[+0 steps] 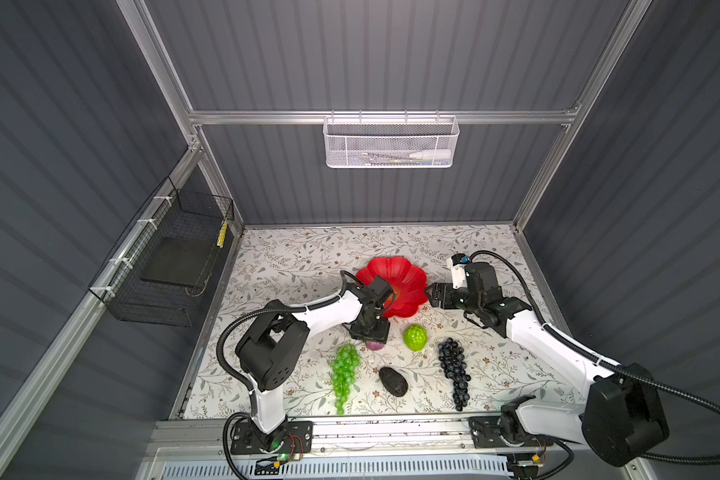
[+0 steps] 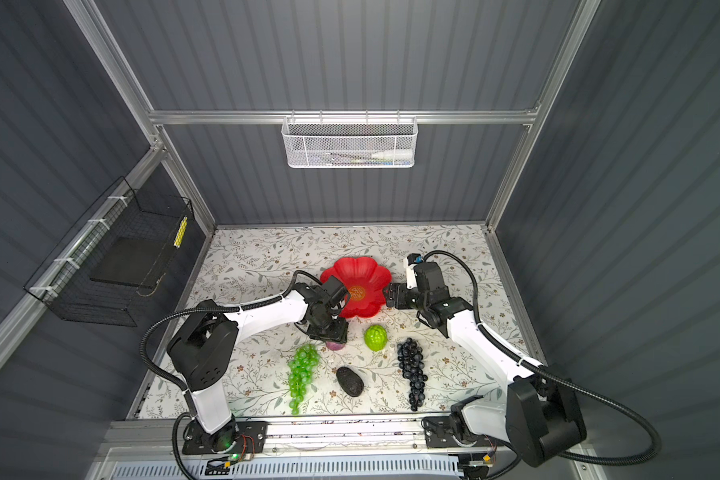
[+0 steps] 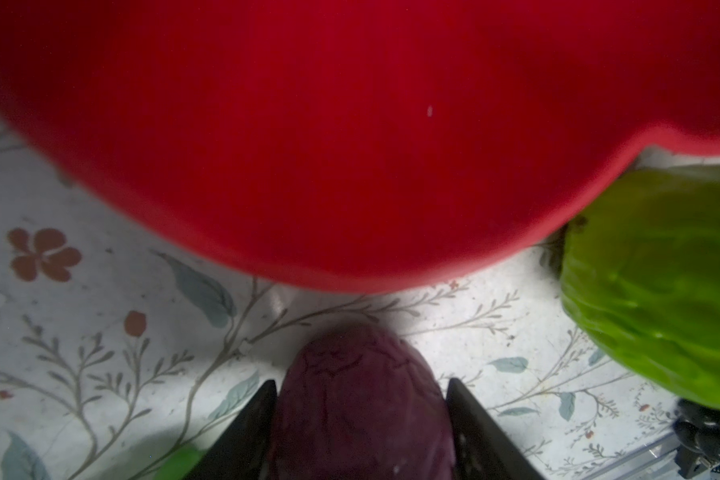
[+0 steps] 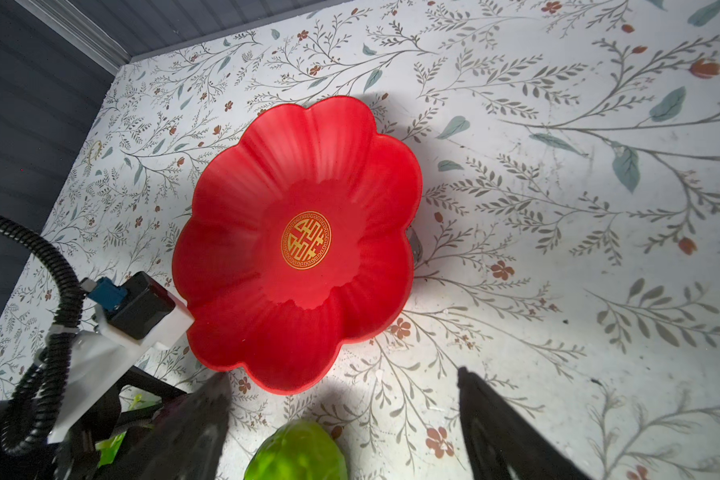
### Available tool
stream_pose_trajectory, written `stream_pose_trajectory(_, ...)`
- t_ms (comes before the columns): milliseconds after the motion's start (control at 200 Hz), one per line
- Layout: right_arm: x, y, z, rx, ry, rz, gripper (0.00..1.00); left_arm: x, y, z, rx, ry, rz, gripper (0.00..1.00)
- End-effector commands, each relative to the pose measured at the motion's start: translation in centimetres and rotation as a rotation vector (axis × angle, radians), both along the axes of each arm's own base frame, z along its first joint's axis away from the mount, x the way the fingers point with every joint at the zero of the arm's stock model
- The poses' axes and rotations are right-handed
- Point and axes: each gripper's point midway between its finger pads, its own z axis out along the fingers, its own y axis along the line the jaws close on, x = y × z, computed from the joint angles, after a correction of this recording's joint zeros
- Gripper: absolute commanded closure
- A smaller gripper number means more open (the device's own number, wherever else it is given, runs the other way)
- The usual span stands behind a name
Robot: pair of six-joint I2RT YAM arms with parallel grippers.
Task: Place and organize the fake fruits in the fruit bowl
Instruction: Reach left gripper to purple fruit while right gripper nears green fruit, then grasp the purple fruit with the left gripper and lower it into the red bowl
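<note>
The fruit bowl [image 1: 391,266] [image 2: 362,266] sits near the middle of the worktop [image 1: 292,257], a little toward the far edge. Nothing lies inside it, and its gold emblem is uncovered in the right wrist view [image 4: 308,145]. Bare floral surface runs round its far and left sides out to those edges.

All five fruits lie between the bowl and the near edge.
- The small purple ball [image 1: 376,345] [image 2: 336,345] rests just off the bowl's near rim, with a narrow strip of worktop between them in the left wrist view [image 3: 358,395].
- The bumpy lime-green fruit [image 1: 415,337] [image 2: 376,337] sits beside it toward the right edge, apart from the ball and close to the rim.
- The green grape bunch [image 1: 344,372] and the dark grape bunch [image 1: 454,370] both stretch toward the near edge.
- The rough black oval [image 1: 393,380] lies in the gap between the two bunches, touching neither.

The left gripper [image 1: 371,336] points down over the purple ball. Its fingers [image 3: 250,428] stand right at the ball's two sides, and the ball is on the worktop. I cannot tell whether they press on it.

The right gripper [image 1: 433,293] [image 4: 341,374] hovers just beside the bowl's rim on the side facing the right edge. Its jaws are spread wide and hold nothing.
</note>
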Motion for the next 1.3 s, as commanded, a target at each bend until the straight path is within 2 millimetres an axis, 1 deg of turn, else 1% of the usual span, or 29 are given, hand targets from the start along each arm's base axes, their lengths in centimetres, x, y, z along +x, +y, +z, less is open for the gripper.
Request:
stream_pose_trajectory(0, -0.1, 0.3, 0.1, 0.015, -0.005, 0.008, 0.15, -1.1, 0.3, 0.2, 0.013, 0.048, -0.007, 0.4)
stream_pose_trajectory(60, -0.1, 0.4, 0.1, 0.021, -0.008, 0.006, 0.15, -1.2, 0.3, 0.5, 0.01, 0.047, -0.013, 0.45)
stream_pose_trajectory(180, -0.1, 0.5, 0.1, 0.03, -0.007, 0.01, 0.15, -1.4, 0.0, 1.2, -0.012, 0.051, -0.024, 0.46)
stream_pose_trajectory(300, -0.2, 0.5, 0.2, 0.03, -0.009, 0.012, 0.16, -0.8, -0.1, 3.2, -0.048, 0.023, -0.028, 0.47)
stream_pose_trajectory(400, -0.5, 0.5, 0.2, 0.028, -0.005, 0.019, 0.16, 0.1, 0.1, 5.2, -0.096, 0.014, -0.012, 0.47)
stream_pose_trajectory(480, -0.6, 0.5, 0.2, 0.025, 0.0, 0.024, 0.16, 1.4, 0.5, 7.0, -0.133, 0.0, 0.014, 0.47)
stream_pose_trajectory(530, -0.8, 0.5, 0.2, 0.025, 0.006, 0.029, 0.17, 2.5, 0.5, 8.1, -0.165, -0.013, 0.026, 0.47)
stream_pose_trajectory(555, -0.8, 0.5, 0.2, 0.024, 0.008, 0.03, 0.17, 3.0, 0.7, 8.3, -0.172, -0.016, 0.03, 0.47)
stream_pose_trajectory(565, -0.8, 0.5, 0.1, 0.024, 0.009, 0.032, 0.17, 3.7, 0.4, 9.2, -0.19, -0.036, 0.031, 0.47)
stream_pose_trajectory(580, -0.9, 0.6, 0.1, 0.025, 0.014, 0.034, 0.17, 4.2, 0.2, 9.6, -0.199, -0.049, 0.032, 0.47)
stream_pose_trajectory(665, -1.1, 0.8, 0.1, 0.025, 0.027, 0.046, 0.18, 6.7, 0.3, 10.3, -0.194, -0.081, 0.039, 0.47)
stream_pose_trajectory(760, -1.7, 1.0, 0.0, 0.014, 0.042, 0.064, 0.19, 9.4, -0.2, 10.1, -0.153, -0.11, 0.016, 0.47)
stream_pose_trajectory(920, -3.2, 1.0, 0.1, -0.011, 0.049, 0.077, 0.19, 14.2, -1.6, 9.2, -0.101, -0.16, 0.005, 0.47)
stream_pose_trajectory(1005, -4.0, 0.9, 0.3, -0.01, 0.053, 0.079, 0.19, 16.3, -2.6, 8.3, -0.093, -0.185, 0.007, 0.47)
stream_pose_trajectory(1071, -4.6, 1.0, 0.3, -0.008, 0.057, 0.081, 0.19, 17.8, -3.0, 7.4, -0.069, -0.205, 0.016, 0.47)
stream_pose_trajectory(1116, -4.9, 1.0, 0.0, -0.012, 0.064, 0.083, 0.19, 18.7, -3.1, 6.7, -0.051, -0.214, 0.024, 0.47)
stream_pose_trajectory(1191, -5.5, 1.2, -0.7, -0.025, 0.085, 0.086, 0.19, 20.0, -3.8, 5.7, -0.057, -0.226, 0.032, 0.47)
stream_pose_trajectory(1296, -6.3, 1.8, -1.4, -0.025, 0.109, 0.105, 0.19, 21.0, -4.8, 4.1, -0.073, -0.226, 0.046, 0.47)
